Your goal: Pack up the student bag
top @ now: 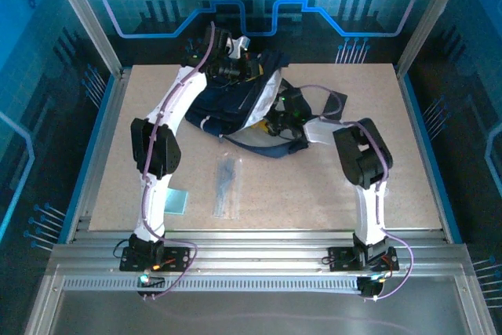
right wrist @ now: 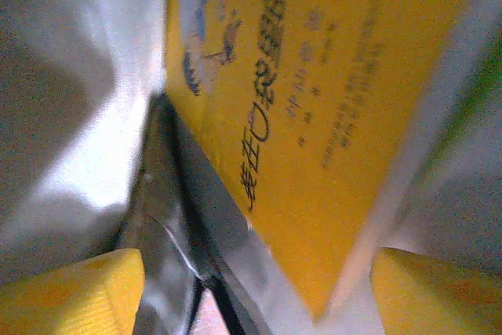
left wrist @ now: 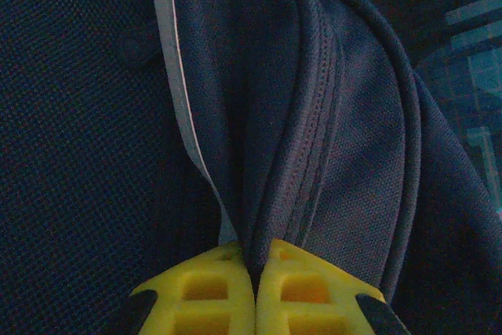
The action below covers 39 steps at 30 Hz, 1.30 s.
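Observation:
The student bag (top: 227, 103), navy with pale trim, lies at the back middle of the table. At the bag's far top edge my left gripper (top: 229, 67) is shut on it, and in the left wrist view my left gripper (left wrist: 255, 268) has its yellow fingers pinching a fold of navy fabric (left wrist: 314, 115) beside a zip seam. My right gripper (top: 281, 119) is at the bag's right-hand opening. In the right wrist view my right gripper (right wrist: 255, 296) is open, fingers wide apart. A yellow booklet (right wrist: 329, 115) with black print lies between them against the bag's white lining (right wrist: 78, 115), untouched by either finger.
A clear pouch (top: 226, 186) with dark contents lies on the table in front of the bag. A pale green card (top: 177, 201) sits by the left arm. A flat black square lies right of the bag. Metal posts frame the table.

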Motion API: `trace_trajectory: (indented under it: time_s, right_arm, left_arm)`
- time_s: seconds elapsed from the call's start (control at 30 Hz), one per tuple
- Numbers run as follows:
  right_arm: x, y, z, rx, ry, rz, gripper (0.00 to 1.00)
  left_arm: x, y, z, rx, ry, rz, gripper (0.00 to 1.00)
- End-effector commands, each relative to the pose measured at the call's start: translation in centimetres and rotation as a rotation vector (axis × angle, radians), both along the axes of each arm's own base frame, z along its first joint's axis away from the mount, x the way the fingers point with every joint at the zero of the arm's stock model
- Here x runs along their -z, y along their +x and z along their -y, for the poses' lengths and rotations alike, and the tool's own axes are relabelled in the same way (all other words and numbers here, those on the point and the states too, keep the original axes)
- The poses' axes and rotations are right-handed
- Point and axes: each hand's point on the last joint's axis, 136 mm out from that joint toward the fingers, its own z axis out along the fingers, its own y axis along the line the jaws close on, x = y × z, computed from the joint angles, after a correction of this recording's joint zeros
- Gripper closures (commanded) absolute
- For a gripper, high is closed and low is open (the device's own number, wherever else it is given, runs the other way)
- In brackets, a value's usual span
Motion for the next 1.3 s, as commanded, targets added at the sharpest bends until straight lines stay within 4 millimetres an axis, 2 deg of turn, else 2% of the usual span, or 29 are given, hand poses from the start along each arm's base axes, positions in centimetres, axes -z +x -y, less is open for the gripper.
trace_trajectory:
  time_s: [0.0, 0.13, 0.23, 0.47, 0.5, 0.57, 0.6, 0.63, 0.77, 0.87, 0.97, 1.07, 1.2, 1.27]
  right_arm:
    - [0.0, -2.3, 4.3, -0.009, -0.107, -0.047, 0.21]
    - [-0.7, -4.4, 8.2, 0.002, -0.152, -0.067, 0.19]
    - [-2.2, -5.9, 10.8, 0.004, -0.222, -0.047, 0.19]
    - [-8.0, -9.6, 15.5, 0.004, -0.472, 0.055, 0.18]
    - [-8.7, -10.0, 16.0, 0.013, -0.499, 0.069, 0.18]
    - [-9.8, -10.6, 16.5, 0.022, -0.519, 0.098, 0.18]
    - [-10.3, -10.9, 16.5, 0.024, -0.519, 0.110, 0.18]
    - [-10.7, -11.1, 16.5, 0.026, -0.513, 0.118, 0.18]
    - [-11.4, -11.5, 15.5, 0.017, -0.498, 0.138, 0.18]
    - [-11.2, -11.6, 14.0, 0.001, -0.483, 0.149, 0.18]
    - [-10.9, -11.5, 12.5, -0.010, -0.469, 0.162, 0.18]
    - [-10.4, -11.4, 10.9, -0.027, -0.451, 0.172, 0.18]
    - [-10.0, -11.4, 8.9, -0.059, -0.440, 0.185, 0.18]
    - [-9.7, -11.4, 8.2, -0.077, -0.437, 0.183, 0.18]
  left_arm:
    - [-6.1, 0.0, -0.2, 0.004, -0.072, 0.158, 1.00]
    - [-5.5, 0.2, -0.4, -0.011, -0.071, 0.147, 1.00]
    - [-4.9, 0.3, -0.4, -0.022, -0.069, 0.138, 1.00]
    - [-1.9, 0.5, -0.5, -0.062, -0.040, 0.098, 1.00]
    - [-1.4, 0.5, -0.5, -0.066, -0.039, 0.084, 0.93]
    - [-0.5, 0.3, -0.6, -0.078, -0.040, 0.054, 0.68]
    - [-0.1, 0.2, -0.7, -0.090, -0.037, 0.040, 0.54]
    - [0.1, 0.1, -0.9, -0.102, -0.036, 0.035, 0.46]
    - [0.5, -1.1, -2.6, -0.180, -0.027, 0.040, 0.42]
    - [0.5, -2.5, -4.9, -0.266, -0.018, 0.055, 0.31]
    - [1.7, -4.3, -7.7, -0.364, -0.007, 0.046, 0.25]
    - [3.3, -6.2, -10.5, -0.457, 0.005, 0.019, 0.24]
    - [6.7, -8.9, -13.7, -0.577, 0.054, -0.046, 0.24]
    - [9.1, -10.2, -15.5, -0.649, 0.092, -0.098, 0.24]
